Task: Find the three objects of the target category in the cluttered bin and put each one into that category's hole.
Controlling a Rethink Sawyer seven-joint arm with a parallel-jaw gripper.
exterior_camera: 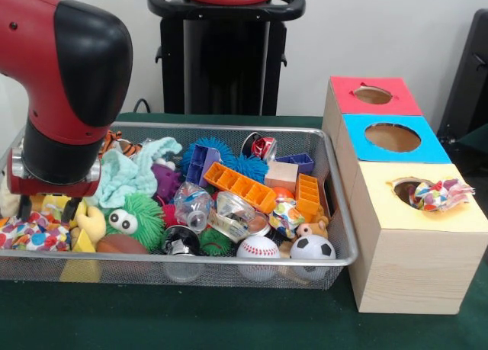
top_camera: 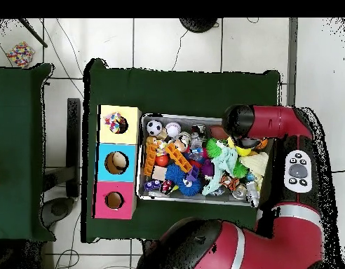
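Note:
The wire mesh bin (exterior_camera: 229,126) is full of toys; it also shows in the overhead view (top_camera: 141,157). One dotted paper wad (exterior_camera: 30,232) lies at the bin's left end. My gripper (exterior_camera: 48,211) hangs just above it with the fingers (exterior_camera: 71,210) apart and the wad's top between them. A second dotted wad (exterior_camera: 436,195) sits in the ragged hole (exterior_camera: 404,188) of the yellow-topped box, half sticking out; it also shows in the overhead view (top_camera: 116,120). A third dotted lump (exterior_camera: 286,215) lies among the toys near the bin's right end. In the overhead view the arm's wrist (top_camera: 238,120) hides the gripper.
The blue-topped box (exterior_camera: 393,136) and red-topped box (exterior_camera: 374,95) stand behind the yellow one. The bin holds a mint cloth (exterior_camera: 130,175), a green fuzzy toy (exterior_camera: 137,216), orange blocks (exterior_camera: 240,186), a baseball (exterior_camera: 258,248) and a soccer ball (exterior_camera: 313,248). A dotted lump (top_camera: 19,52) lies on the floor.

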